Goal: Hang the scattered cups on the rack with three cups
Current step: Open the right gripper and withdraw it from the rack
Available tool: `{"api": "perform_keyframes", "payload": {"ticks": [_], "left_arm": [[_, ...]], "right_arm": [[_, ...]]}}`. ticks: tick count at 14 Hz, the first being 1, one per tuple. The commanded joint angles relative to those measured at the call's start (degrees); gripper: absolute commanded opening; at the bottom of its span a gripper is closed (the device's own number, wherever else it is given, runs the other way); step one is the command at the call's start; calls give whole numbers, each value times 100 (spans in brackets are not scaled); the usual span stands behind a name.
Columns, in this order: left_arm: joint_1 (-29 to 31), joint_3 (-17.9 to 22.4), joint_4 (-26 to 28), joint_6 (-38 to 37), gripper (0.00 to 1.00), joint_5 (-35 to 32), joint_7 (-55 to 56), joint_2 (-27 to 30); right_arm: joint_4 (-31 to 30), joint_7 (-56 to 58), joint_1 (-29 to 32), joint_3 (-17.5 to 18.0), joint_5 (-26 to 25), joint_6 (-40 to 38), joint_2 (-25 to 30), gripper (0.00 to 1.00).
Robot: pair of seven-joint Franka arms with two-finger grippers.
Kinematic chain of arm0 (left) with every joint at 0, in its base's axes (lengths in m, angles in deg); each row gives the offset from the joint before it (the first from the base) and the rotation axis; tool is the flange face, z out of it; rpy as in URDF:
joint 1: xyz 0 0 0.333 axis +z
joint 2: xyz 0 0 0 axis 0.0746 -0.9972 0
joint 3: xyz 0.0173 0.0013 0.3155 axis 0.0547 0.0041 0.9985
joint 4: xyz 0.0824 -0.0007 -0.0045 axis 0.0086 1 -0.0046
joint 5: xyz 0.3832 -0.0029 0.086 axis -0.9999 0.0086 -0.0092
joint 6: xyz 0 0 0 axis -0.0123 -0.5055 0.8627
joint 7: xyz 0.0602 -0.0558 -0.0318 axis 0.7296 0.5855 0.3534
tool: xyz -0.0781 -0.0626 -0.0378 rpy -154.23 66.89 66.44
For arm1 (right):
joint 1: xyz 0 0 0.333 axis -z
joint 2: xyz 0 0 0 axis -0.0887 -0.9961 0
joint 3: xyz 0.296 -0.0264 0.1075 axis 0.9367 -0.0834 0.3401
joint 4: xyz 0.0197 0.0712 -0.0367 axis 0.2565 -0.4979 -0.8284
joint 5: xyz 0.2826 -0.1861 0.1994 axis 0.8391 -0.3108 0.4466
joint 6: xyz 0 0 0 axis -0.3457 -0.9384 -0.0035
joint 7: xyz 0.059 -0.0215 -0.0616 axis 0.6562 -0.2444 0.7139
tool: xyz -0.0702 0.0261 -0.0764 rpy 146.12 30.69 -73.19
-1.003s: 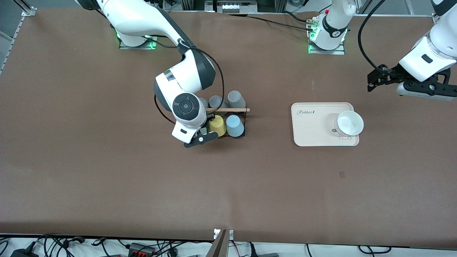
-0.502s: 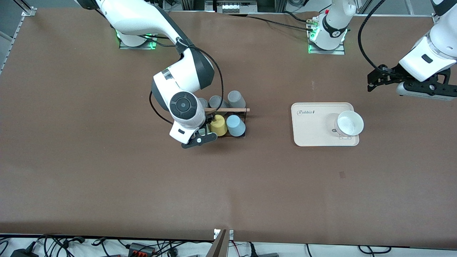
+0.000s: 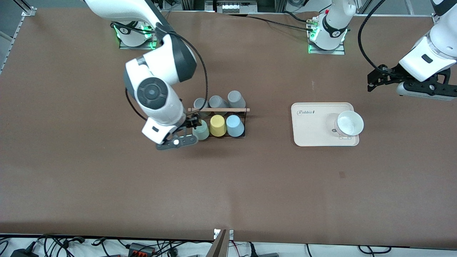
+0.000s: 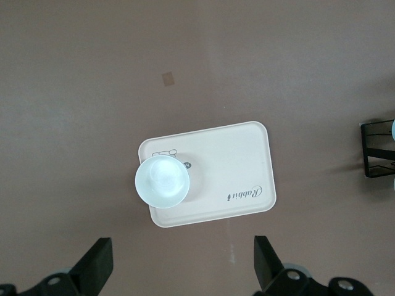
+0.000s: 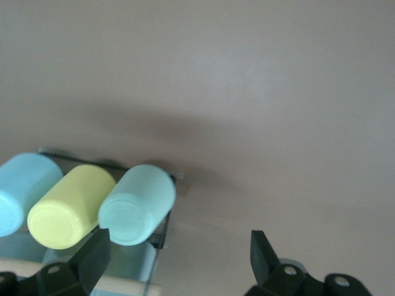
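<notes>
Right gripper (image 3: 188, 124), jaws wide and empty, beside the mint cup (image 3: 201, 131) on the mid-table rack (image 3: 238, 110); left gripper (image 3: 371, 82), jaws wide, waits above the table past the tray.

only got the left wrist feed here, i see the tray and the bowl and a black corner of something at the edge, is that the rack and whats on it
Observer: Yes, that is the rack. On its row nearer the front camera hang a mint cup, a yellow cup and a blue cup.
Operator: anything else on it
Observer: Three grey cups sit on the row farther from the front camera.
Operator: wheres the right gripper
Observer: The right gripper is open, beside the mint cup at the rack's end toward the right arm, holding nothing.
Operator: and mine
Observer: The left gripper is open, up above the table past the tray, toward the left arm's end.
</notes>
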Motion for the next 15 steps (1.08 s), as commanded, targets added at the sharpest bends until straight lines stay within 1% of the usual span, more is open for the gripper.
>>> {"api": "perform_keyframes", "payload": {"ticks": [1, 3, 5, 7, 9, 12, 13, 14, 15], "left_arm": [[38, -45, -138, -127, 100, -28, -52, -42], [38, -45, -147, -127, 100, -28, -52, -42], [38, -45, -138, -127, 100, -28, -52, -42], [38, -45, -138, -127, 100, -28, -52, -42], [38, -45, -138, -127, 100, -28, -61, -42], [38, -45, -147, -127, 100, -28, -61, -42], [38, -45, -138, -127, 100, -28, -52, -42], [38, -45, -147, -127, 100, -28, -61, -42], [38, -45, -147, -127, 100, -28, -61, -42]], "right_arm": [[-44, -44, 437, -83, 62, -169, 348, 100], [-52, 17, 833, -92, 62, -318, 542, 100], [-44, 52, 1220, -100, 36, -687, 665, 100], [-44, 166, 1458, -100, -26, -706, 841, 100], [-61, 202, 1642, -188, -131, -723, 1016, 100], [-61, 367, 2003, -215, -132, -750, 1157, 100], [-61, 543, 2126, -206, -132, -750, 1193, 100], [-105, 797, 2405, -162, -71, -741, 1297, 100], [-210, 1069, 2695, -23, -61, -724, 1411, 100]]}}
